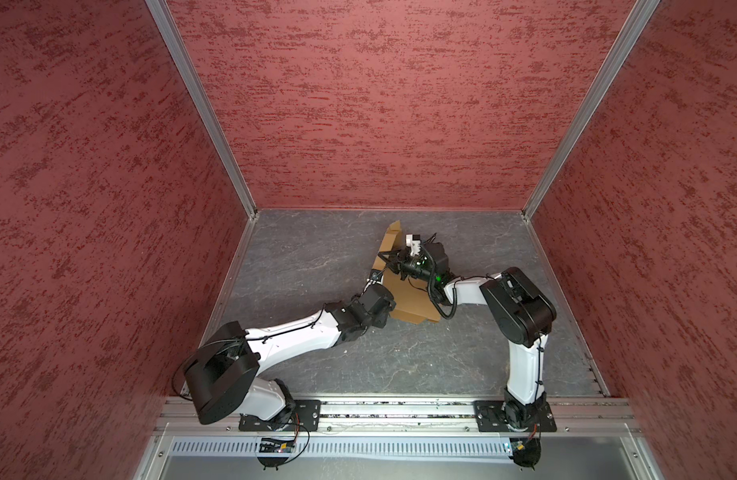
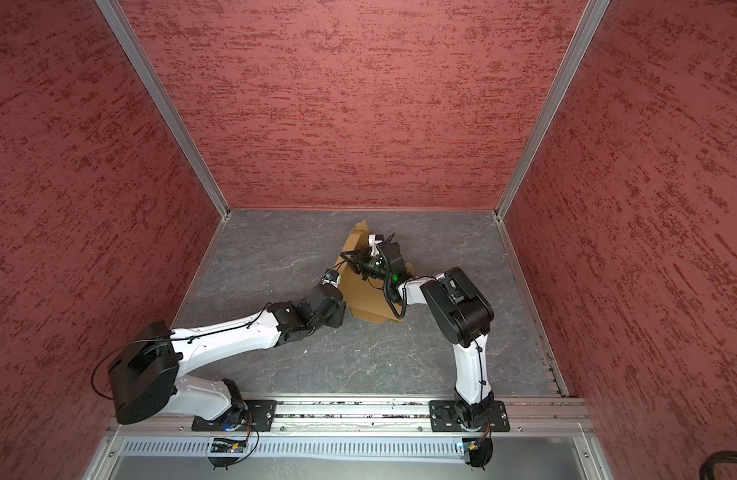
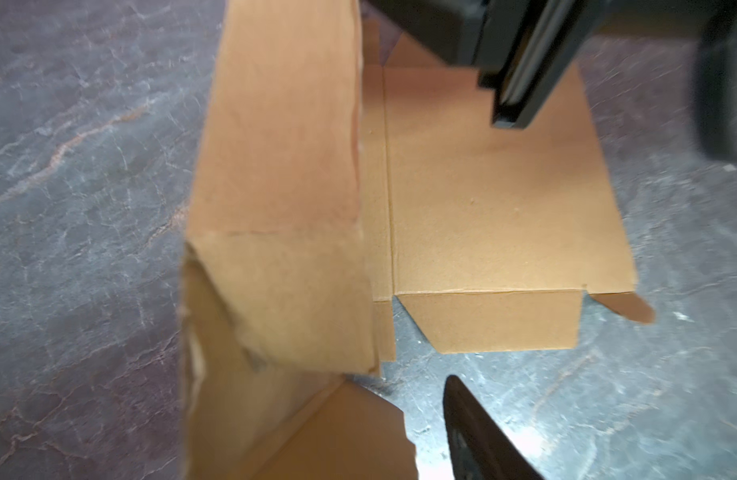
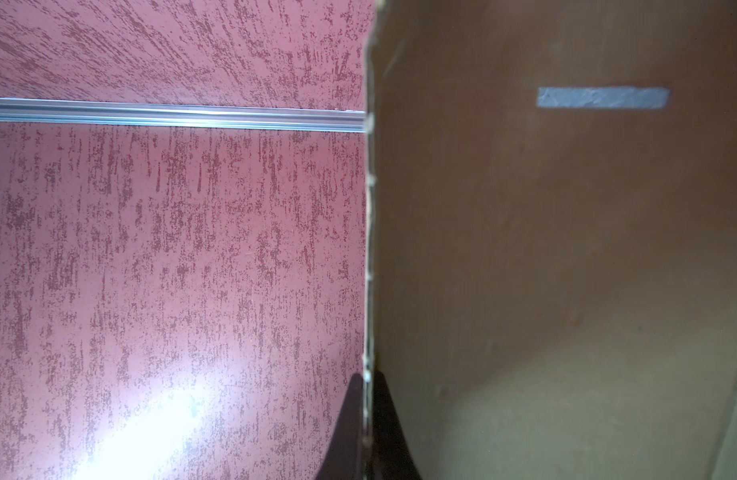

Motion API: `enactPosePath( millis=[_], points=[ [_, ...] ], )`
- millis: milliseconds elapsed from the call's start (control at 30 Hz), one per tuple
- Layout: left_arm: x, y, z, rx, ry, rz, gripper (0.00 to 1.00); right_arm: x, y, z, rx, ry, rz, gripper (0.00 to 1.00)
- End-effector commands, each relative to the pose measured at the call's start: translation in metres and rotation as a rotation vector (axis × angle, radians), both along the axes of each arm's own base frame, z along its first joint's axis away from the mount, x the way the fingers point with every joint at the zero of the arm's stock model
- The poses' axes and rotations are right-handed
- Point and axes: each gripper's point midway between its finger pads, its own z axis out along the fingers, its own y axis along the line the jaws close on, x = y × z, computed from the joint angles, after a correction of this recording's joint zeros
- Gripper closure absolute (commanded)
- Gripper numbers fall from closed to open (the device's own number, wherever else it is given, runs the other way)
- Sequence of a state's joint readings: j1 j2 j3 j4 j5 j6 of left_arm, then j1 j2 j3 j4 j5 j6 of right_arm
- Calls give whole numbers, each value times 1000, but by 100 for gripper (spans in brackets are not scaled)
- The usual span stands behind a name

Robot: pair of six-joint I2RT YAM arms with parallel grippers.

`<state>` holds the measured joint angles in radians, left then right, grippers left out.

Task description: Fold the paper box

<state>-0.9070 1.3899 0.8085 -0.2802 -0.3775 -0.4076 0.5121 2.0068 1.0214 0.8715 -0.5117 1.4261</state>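
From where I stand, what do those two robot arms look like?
Both the left arm and right arm have white links joined by bulky black joint housings, with thin black cables tied along them. A coiled black cable and green light sit near the right wrist. The left end effector and right end effector have slim black fingers.

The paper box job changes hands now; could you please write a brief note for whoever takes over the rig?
Right claw: shut on the edge of a raised panel of the paper box.
Left claw: open at the box's left side; its visible finger is clear of the cardboard.
Box: mid-table, base panel lying flat.
Done: one long panel stands upright.
To do: the near flap is still flat; other walls and closing seem unfinished.
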Motion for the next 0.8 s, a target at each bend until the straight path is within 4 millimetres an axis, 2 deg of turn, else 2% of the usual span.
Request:
enactPosePath(
  millis=[0,133,233,333,567,767],
  points=[
    [-11,11,13,-32,-16,5,35,-2,-9,-29,-39,98,-28,99],
    [-20,27,15,-43,-26,-20,24,-3,-10,-30,-38,102,-29,99],
    [-22,33,12,-34,-38,-43,21,-4,-10,-31,-33,108,-29,99],
    [-22,38,10,-8,-47,-50,22,-4,-10,-31,-32,110,-30,99],
    [-28,46,2,30,-38,-45,31,-3,-10,-31,-36,114,-30,99],
    [-34,55,-3,36,-36,-39,34,-3,-11,-31,-38,116,-34,99]
  ],
)
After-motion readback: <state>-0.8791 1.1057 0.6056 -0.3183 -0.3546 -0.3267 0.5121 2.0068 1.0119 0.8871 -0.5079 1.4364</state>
